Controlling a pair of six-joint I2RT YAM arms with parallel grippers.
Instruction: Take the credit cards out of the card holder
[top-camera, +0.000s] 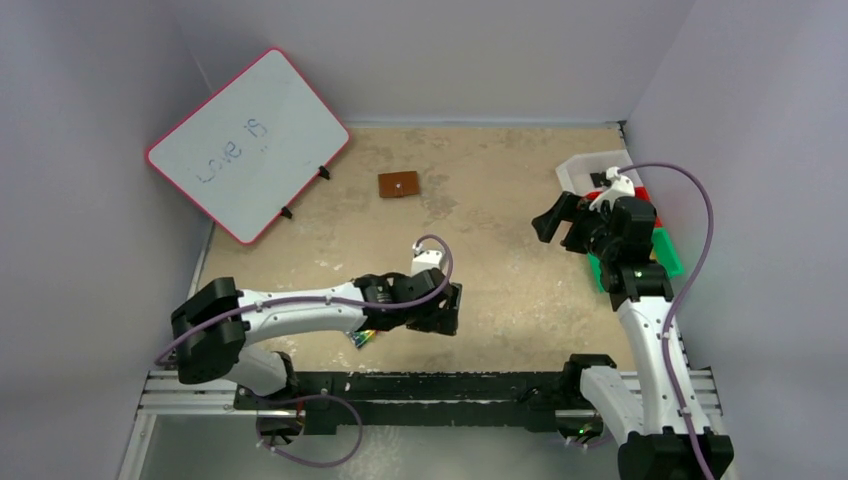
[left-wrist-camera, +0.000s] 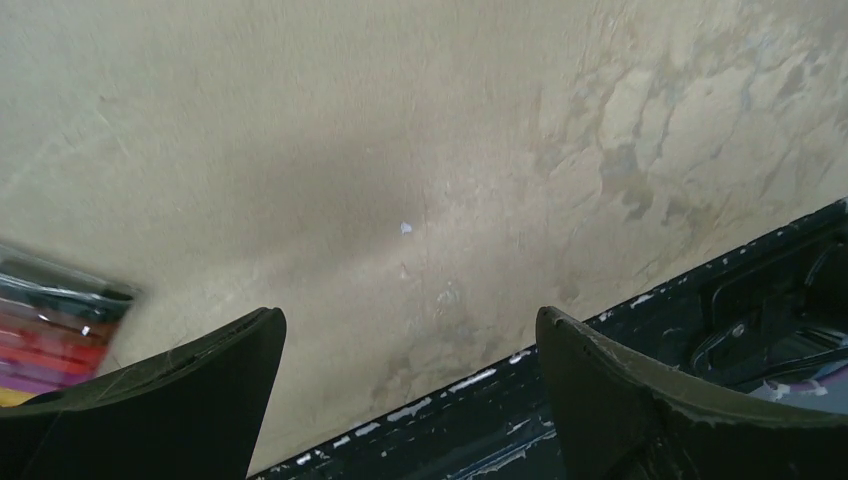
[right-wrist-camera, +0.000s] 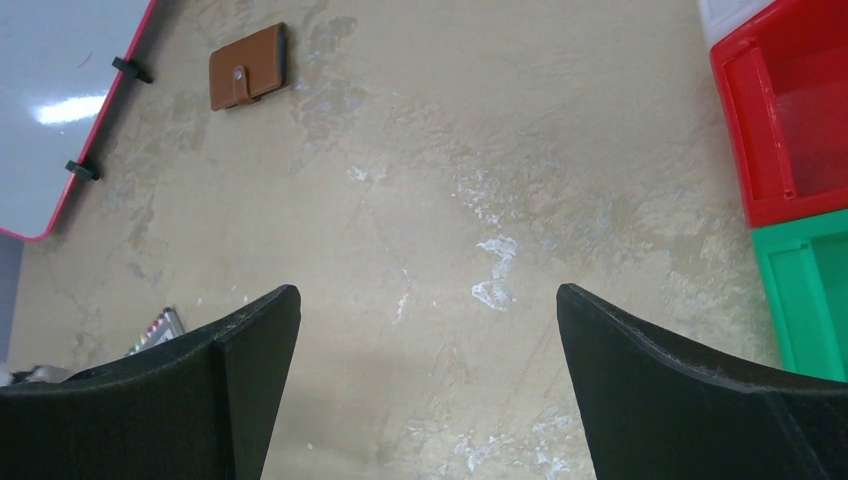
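Tabletop (top-camera: 520, 270) scuffed tan, card holder (top-camera: 399, 184), grey walls (top-camera: 450, 50)

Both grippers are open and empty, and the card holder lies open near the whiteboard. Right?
Not quite. The card holder is closed, its tab snapped down, as the right wrist view shows. The rest holds: it lies near the whiteboard, and the left gripper and right gripper are open and empty.
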